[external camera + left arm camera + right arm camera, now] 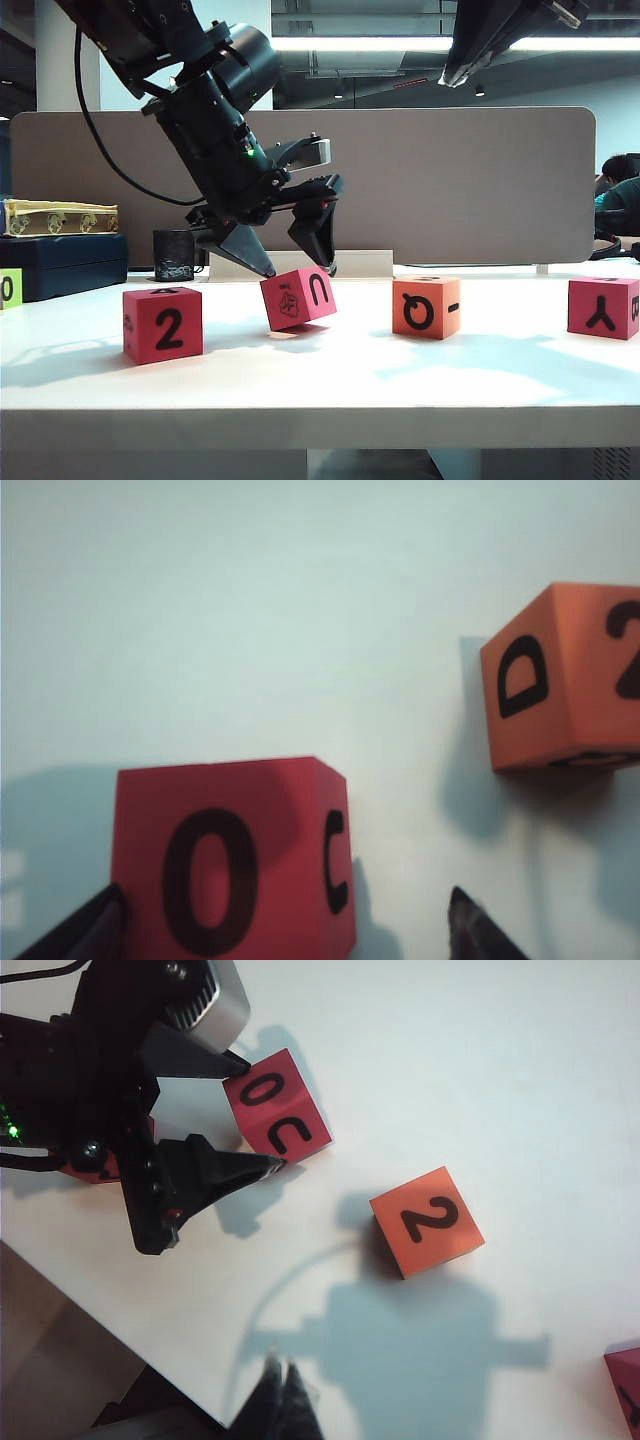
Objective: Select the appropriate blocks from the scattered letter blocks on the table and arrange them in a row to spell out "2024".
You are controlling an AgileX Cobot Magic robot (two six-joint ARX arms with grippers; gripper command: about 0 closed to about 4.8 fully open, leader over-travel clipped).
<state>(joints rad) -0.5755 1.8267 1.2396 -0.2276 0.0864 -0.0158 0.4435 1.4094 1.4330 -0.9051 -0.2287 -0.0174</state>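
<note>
Four blocks stand in a row on the white table [330, 385]. From the left: a pink-red one showing 2 [163, 324], a tilted pink-red one showing U [297, 298], an orange one [426, 306] and a pink-red one showing Y [603, 307]. My left gripper [295, 268] is open astride the tilted block [230, 860], whose top shows 0. One fingertip [105, 915] is at its side; the other stands well apart. The orange block [565, 680] [427, 1220] has 2 on top. My right gripper [282, 1385] is shut and empty, high above the table [450, 72].
A lime-green block [10, 288] sits at the far left edge beside a dark box [65, 262]. A black cup [174, 255] stands behind the left arm. The grey-brown divider [460, 180] closes the back. The table's front edge [120, 1340] runs well below the right gripper.
</note>
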